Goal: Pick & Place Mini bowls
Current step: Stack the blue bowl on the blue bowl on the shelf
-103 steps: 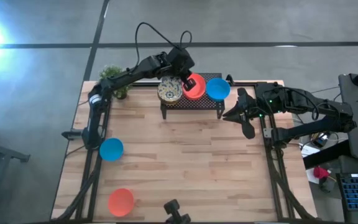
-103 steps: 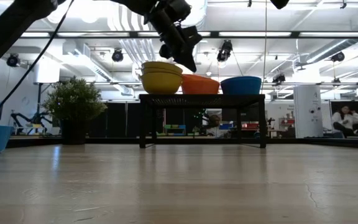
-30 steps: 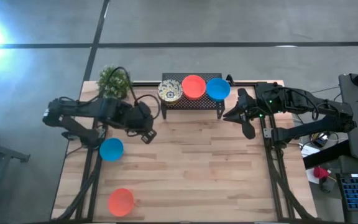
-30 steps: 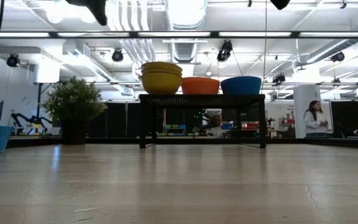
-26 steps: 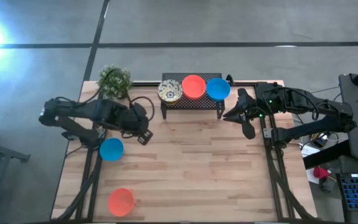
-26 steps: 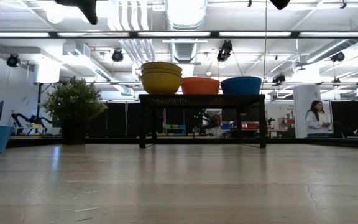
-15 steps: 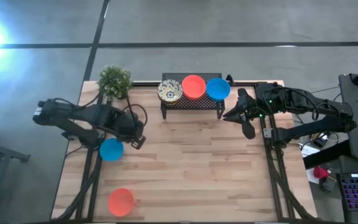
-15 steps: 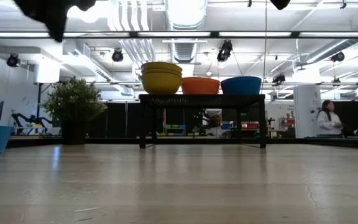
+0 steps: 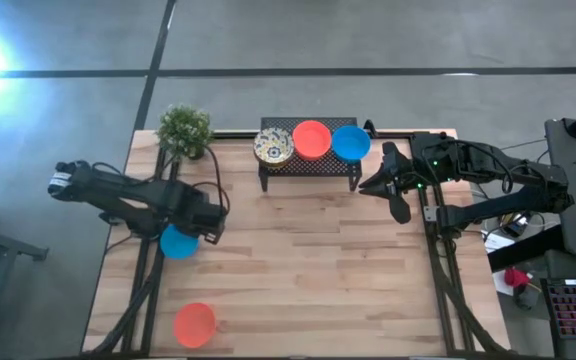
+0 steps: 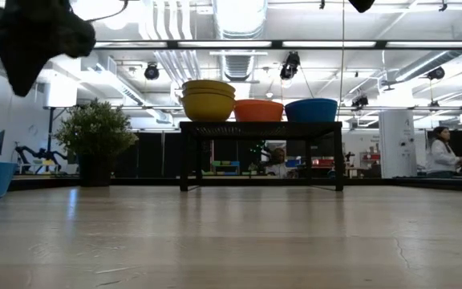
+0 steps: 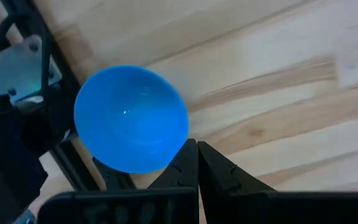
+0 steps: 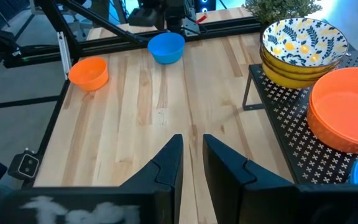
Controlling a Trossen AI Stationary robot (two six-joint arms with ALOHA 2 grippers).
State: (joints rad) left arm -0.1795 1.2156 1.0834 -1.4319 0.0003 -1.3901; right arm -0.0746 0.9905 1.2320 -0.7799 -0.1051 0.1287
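Left gripper [image 9: 211, 232] hovering over the near-left part of the wooden surface [image 9: 308, 260], fingers [image 11: 185, 168] pressed together with nothing between them, tips just beside the rim of a loose blue bowl [image 9: 177, 242], which sits near the surface's left edge. Seen from the left wrist, the same blue bowl [image 11: 131, 118] directly ahead of the closed tips, open side up. Farther toward the front left corner, a lone orange-red bowl [image 9: 195, 324], well apart from the blue one. On the black mesh rack [image 9: 308, 165] at the far middle: a stack of patterned cream bowls [image 9: 273, 148] at its left end, an orange-red stack [image 9: 312, 138] in the middle, a blue stack [image 9: 350, 142] at its right end. Small potted plant [image 9: 185, 129] at the far left corner, beside the rack. Right gripper [image 12: 191, 158] parked off the rack's right end, fingers narrowly parted and gripping nothing. A person [image 10: 439, 151] standing in the room beyond.
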